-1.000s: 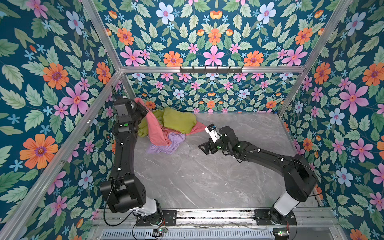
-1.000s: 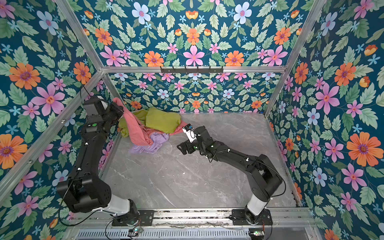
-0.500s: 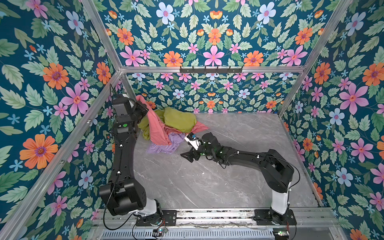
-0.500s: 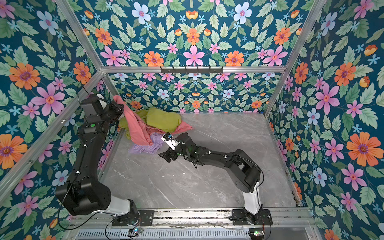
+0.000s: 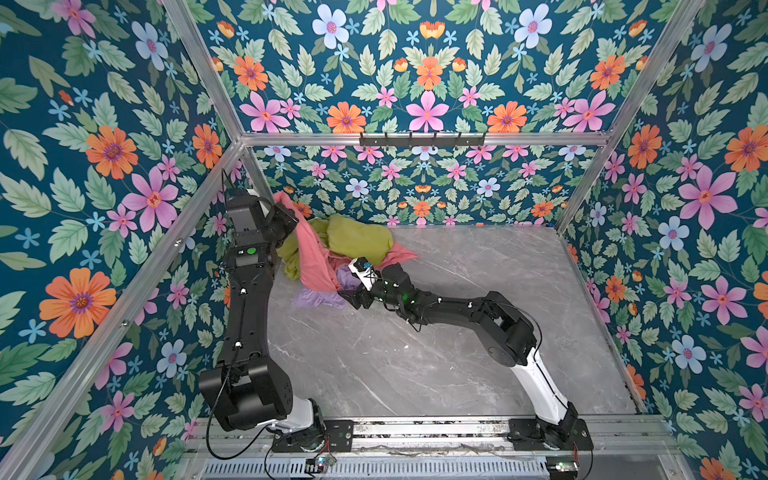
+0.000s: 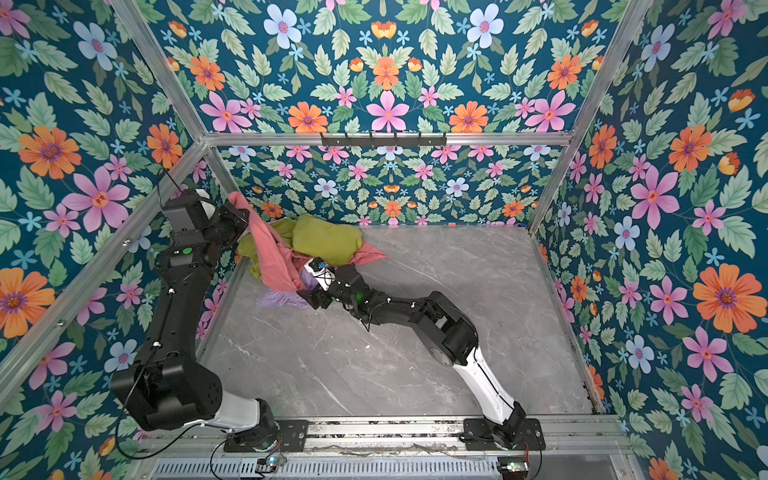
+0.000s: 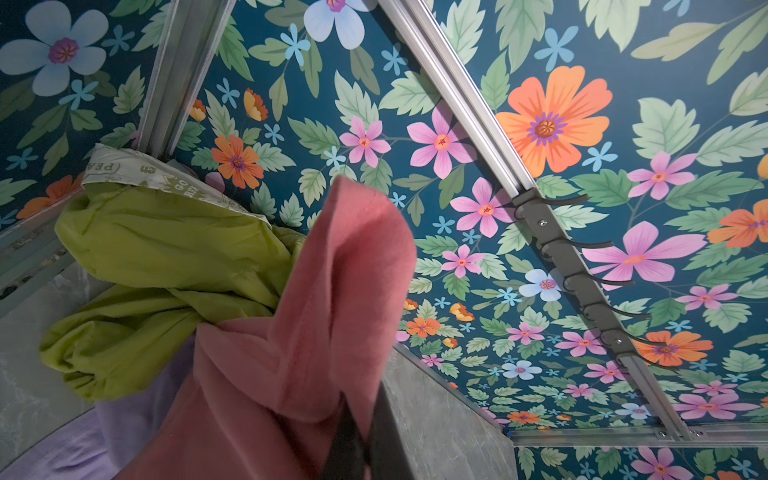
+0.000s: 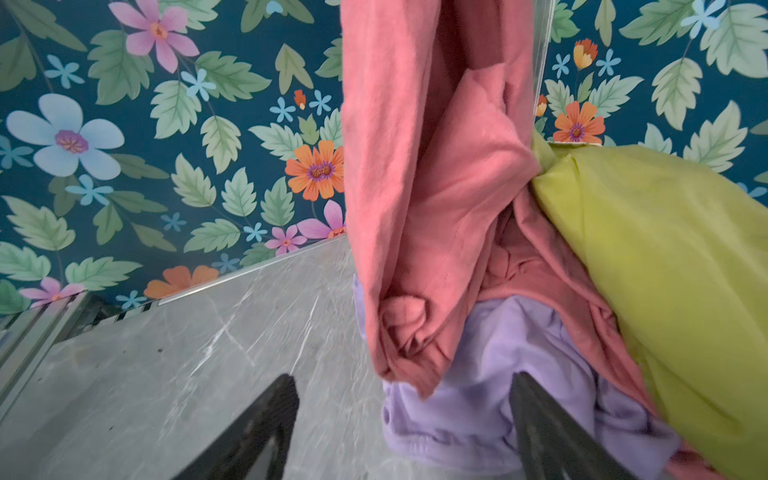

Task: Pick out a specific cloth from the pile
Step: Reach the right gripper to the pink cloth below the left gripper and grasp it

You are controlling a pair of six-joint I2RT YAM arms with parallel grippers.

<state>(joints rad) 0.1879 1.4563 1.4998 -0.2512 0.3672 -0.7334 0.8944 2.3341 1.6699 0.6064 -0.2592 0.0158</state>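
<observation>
— Well, our left gripper (image 7: 370, 432) pinches the cloth (image 5: 311, 257) aloft, its tail trapped in the pile (image 5: 332, 266).
— Our right gripper (image 8: 402, 377) gapes around the hanging fold. Closing, we judge, could snag the lavender cloth (image 8: 498, 374).
— Writing?
— Only "PEA" and "GO" on the white band (image 7: 137, 170) of the olive-green cloth (image 7: 166, 237).

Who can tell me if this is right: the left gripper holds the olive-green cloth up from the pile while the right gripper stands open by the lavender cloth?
Wrong cloth. The left wrist view shows the left gripper shut on the salmon-pink cloth; the olive-green cloth is not gripped. The right gripper is open by the lavender cloth.
</observation>
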